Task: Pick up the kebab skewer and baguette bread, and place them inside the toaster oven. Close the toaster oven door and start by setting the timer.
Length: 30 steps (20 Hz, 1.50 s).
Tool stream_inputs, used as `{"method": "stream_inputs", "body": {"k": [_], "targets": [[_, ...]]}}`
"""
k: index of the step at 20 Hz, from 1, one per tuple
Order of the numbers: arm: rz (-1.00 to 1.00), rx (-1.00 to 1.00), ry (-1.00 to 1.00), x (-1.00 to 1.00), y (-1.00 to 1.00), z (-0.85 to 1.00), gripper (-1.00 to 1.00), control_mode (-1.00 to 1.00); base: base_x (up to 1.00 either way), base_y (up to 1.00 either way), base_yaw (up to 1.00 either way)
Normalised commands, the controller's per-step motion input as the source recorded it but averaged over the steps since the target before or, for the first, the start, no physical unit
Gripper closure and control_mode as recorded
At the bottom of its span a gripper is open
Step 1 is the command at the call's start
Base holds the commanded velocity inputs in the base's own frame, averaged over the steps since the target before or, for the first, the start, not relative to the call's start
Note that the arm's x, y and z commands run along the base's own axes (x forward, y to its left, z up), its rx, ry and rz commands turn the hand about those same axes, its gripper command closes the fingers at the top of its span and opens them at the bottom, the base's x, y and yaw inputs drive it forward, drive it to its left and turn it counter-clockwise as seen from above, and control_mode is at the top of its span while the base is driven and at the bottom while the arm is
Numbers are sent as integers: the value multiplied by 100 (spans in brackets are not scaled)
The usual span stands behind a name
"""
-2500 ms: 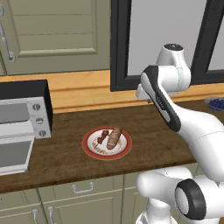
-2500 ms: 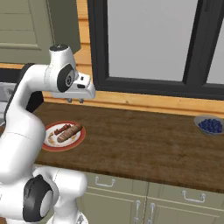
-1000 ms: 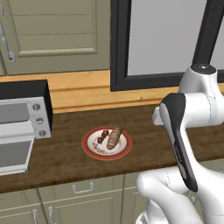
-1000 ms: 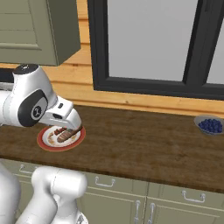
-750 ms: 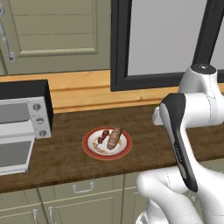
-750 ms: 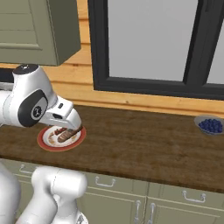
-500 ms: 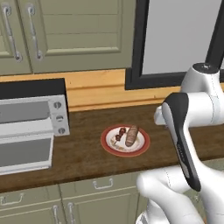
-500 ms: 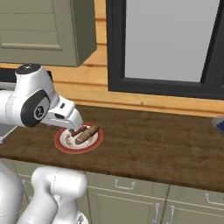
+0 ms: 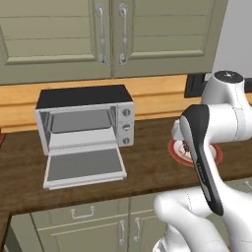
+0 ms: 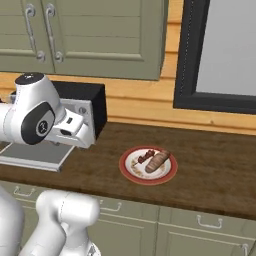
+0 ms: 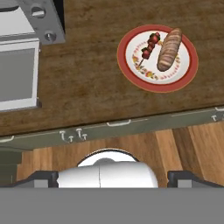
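The toaster oven [image 9: 83,120] stands on the counter with its door [image 9: 83,167] dropped flat, glass up. A red-rimmed plate [image 10: 131,172] lies to its right. On it the kebab skewer [image 10: 143,159] rests beside the thicker tan baguette bread [image 10: 158,161]. From the hand view the skewer [image 11: 150,45] and baguette [image 11: 168,43] sit at the upper right, the oven [image 11: 43,17] and its door [image 11: 16,75] at the upper left. My gripper [image 11: 113,177] hangs open and empty high above the counter's front edge, apart from plate and oven.
The oven's three knobs [image 9: 126,127] face front on its right panel. Green wall cupboards [image 9: 108,34] hang above, drawers [image 10: 200,225] run below the counter. A dark window frame [image 10: 192,55] rises at the right. My arm hides part of the plate [image 9: 173,150] from the left base.
The base has driven left, so both base views slid: the oven now stands in full view and the plate sits further right. The arm folded earlier and has held its pose since.
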Motion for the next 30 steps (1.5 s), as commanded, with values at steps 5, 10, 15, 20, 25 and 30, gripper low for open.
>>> {"method": "stream_inputs", "body": {"k": [5, 10, 15, 20, 25, 30], "targets": [[0, 0, 0, 0, 0, 0, -100, 100, 17, 51, 0], [0, 0, 0, 0, 0, 0, -100, 100, 32, -10, 0], [0, 0, 0, 0, 0, 0, -100, 100, 17, -34, 0], [0, 0, 0, 0, 0, 0, -100, 100, 4, -36, 0], [0, 0, 0, 0, 0, 0, -100, 100, 27, -6, -4], [0, 0, 0, 0, 0, 0, -100, 100, 40, -1, -8]]}}
